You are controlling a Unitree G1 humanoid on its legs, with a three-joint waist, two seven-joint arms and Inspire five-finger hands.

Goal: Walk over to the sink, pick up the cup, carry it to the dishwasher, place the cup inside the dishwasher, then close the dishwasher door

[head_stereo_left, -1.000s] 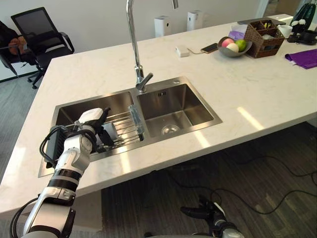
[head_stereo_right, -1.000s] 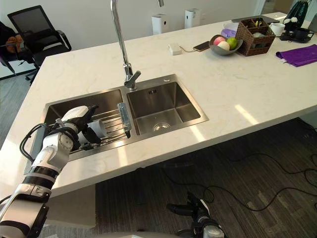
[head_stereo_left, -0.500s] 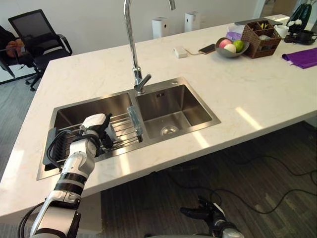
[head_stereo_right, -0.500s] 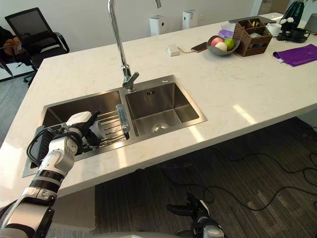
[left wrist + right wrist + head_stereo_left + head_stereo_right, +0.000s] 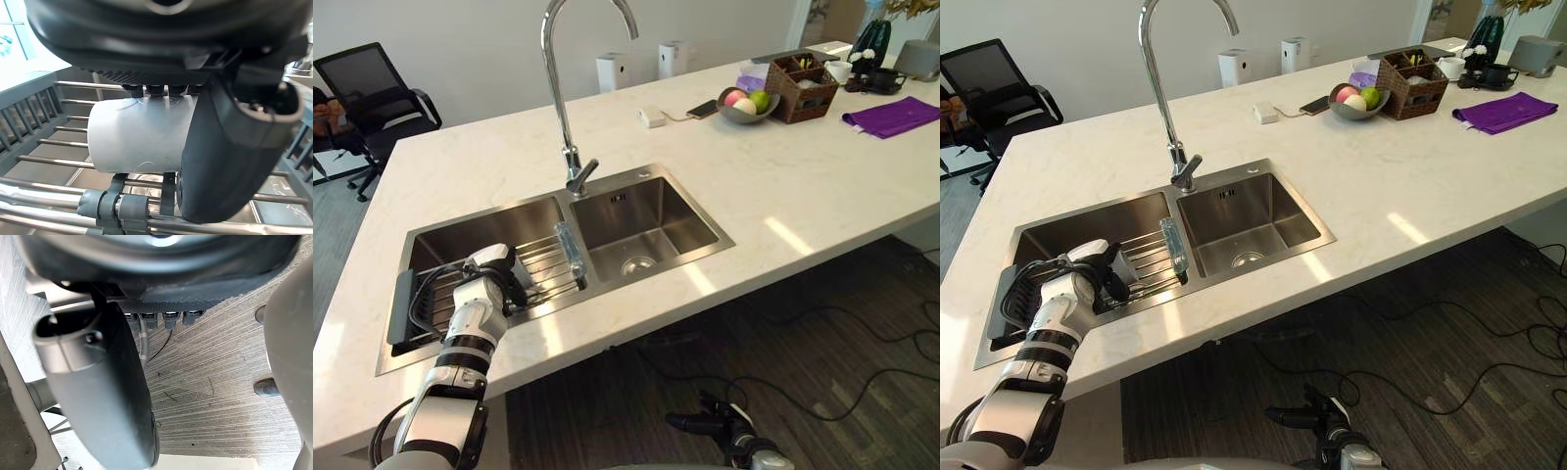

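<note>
- Black office chair [image 5: 377, 93] sits far left, beyond the end of the pale stone countertop [image 5: 783, 166].
- Down in the left basin of the steel sink [image 5: 690, 211], a wire rack [image 5: 548, 264] spans the bowl, and the left hand [image 5: 499, 279] is right on top of it.
- Here's the grip starting: in the left wrist view the light-coloured cup [image 5: 137, 139] lies on its side across the rack bars, the thumb is beside one end and the fingers are still open at its far side. So the left hand is open around the cup, just starting to close, and the cup is resting on the rack in the left basin.
- Moving right, the tall curved tap [image 5: 559, 98] rises from the far rim between the two basins, with its lever pointing up and to the right.
- Over the far counter, two white upright units [image 5: 610, 71] stand at the back edge, with a small white box [image 5: 651, 117] and a phone [image 5: 697, 108] lying in front of them.
- Further right, there's a grey bowl [image 5: 744, 115] holding fruit, touching or just beside a wicker basket [image 5: 795, 98], then a purple cloth [image 5: 891, 113] at the far right.
- Low and near, the right hand [image 5: 734, 431] hangs over the dark floor [image 5: 822, 372], fingers loose and extended, holding nothing.
</note>
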